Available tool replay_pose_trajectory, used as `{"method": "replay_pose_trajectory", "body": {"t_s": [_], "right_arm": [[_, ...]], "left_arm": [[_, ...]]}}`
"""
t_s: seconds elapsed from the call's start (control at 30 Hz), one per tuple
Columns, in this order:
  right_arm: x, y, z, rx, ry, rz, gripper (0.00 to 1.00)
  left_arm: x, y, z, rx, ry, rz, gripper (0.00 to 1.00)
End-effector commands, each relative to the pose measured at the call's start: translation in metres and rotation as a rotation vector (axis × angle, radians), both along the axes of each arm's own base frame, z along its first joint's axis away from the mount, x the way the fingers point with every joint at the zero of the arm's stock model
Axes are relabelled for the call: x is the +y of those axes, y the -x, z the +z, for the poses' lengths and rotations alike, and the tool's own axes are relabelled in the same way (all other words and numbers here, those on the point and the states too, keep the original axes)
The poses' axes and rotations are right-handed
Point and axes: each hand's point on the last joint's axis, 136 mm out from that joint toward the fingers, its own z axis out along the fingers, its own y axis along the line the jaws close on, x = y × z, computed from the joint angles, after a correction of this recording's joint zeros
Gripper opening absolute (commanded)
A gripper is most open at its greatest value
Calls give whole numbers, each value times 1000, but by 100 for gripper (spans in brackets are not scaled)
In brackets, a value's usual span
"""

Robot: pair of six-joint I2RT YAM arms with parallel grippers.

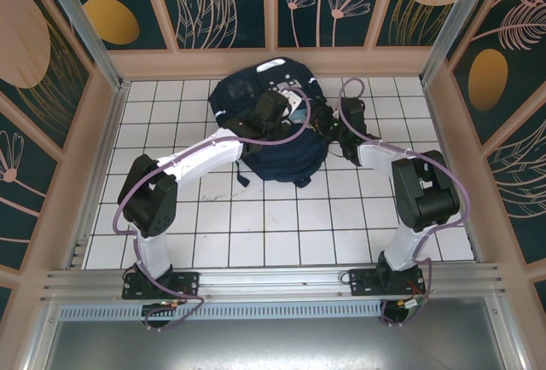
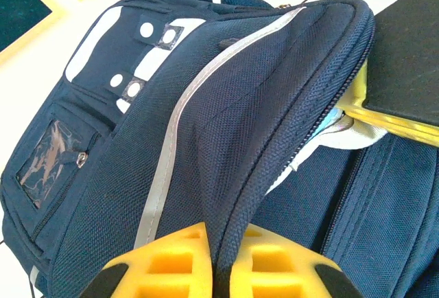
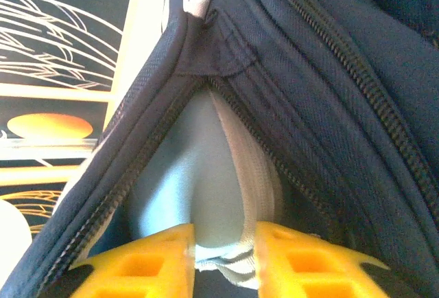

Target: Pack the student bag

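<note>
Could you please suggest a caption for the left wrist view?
Left tool pinches the bag's zipper edge, holding its mouth open.

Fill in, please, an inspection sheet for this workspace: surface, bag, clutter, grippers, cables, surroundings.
Surface: white tiled table, dark grid lines.
Job's things: student bag lies at the far middle, main zip open, a pale cloth thing showing inside.
Clutter: none seen.
Grippers: left gripper shut on the bag's zip edge; right gripper at the mouth, pale cloth thing between its fingers, grip unclear.
Cables: purple cables run along both arms; one crosses the bag.
Surroundings: teal wall panels with plant prints, metal frame.
</note>
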Motion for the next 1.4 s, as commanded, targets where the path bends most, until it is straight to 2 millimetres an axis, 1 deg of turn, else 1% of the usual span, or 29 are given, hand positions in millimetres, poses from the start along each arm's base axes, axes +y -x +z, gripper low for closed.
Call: {"method": "replay_pose_trajectory", "body": {"t_s": [0.0, 0.13, 0.27, 0.37, 0.43, 0.5, 0.57, 0.63, 0.67, 0.73, 0.8, 0.87, 0.93, 1.0, 1.03, 1.07, 1.1, 1.13, 1.2, 1.3, 1.37], "right_arm": [[3, -19, -1, -47, 28, 0, 23], [29, -17, 7, -89, -46, 76, 21], [50, -17, 12, -116, -89, 133, 21], [51, -17, 16, -133, -104, 145, 22], [43, -17, 20, -141, -97, 136, 24], [30, -15, 25, -147, -84, 113, 27], [12, -9, 28, -130, -53, 77, 34], [-10, 2, 23, -88, -2, 38, 42], [-19, 7, 21, -79, 17, 27, 44], [-35, 23, 16, -60, 60, 10, 48], [-47, 37, 9, -34, 104, -7, 49], [-51, 48, 4, -14, 120, -7, 47], [-51, 56, 4, -13, 111, 1, 42], [-47, 60, 5, -13, 85, 22, 35], [-45, 60, 5, -11, 78, 30, 33], [-43, 60, 6, -11, 73, 36, 32], [-42, 61, 7, -11, 70, 38, 32], [-42, 61, 9, -13, 68, 40, 32], [-41, 62, 14, -25, 77, 42, 33], [-43, 64, 19, -30, 112, 34, 36], [-43, 66, 21, -34, 136, 33, 37]], "left_arm": [[-30, 7, 48, -66, 131, -84, 4], [-32, 8, 48, -61, 139, -88, 4], [-32, 8, 48, -58, 139, -90, 4], [-31, 8, 48, -60, 138, -86, 4], [-30, 8, 47, -59, 135, -80, 4], [-28, 8, 47, -59, 138, -73, 5], [-27, 8, 47, -56, 143, -63, 8], [-27, 8, 47, -53, 148, -58, 11], [-26, 9, 46, -50, 148, -59, 11], [-26, 10, 44, -46, 146, -62, 9], [-26, 11, 42, -44, 147, -65, 8], [-27, 12, 38, -34, 146, -70, 8], [-27, 13, 35, -27, 147, -72, 8], [-27, 15, 33, -16, 150, -76, 8], [-27, 16, 32, -10, 154, -75, 10], [-27, 18, 32, 0, 163, -74, 13], [-28, 20, 34, 12, 177, -73, 19], [-28, 22, 37, 20, 192, -73, 29], [-25, 28, 44, 33, 231, -63, 52], [-15, 38, 54, 52, 291, -43, 67], [-5, 45, 63, 70, 348, -31, 73]]}}
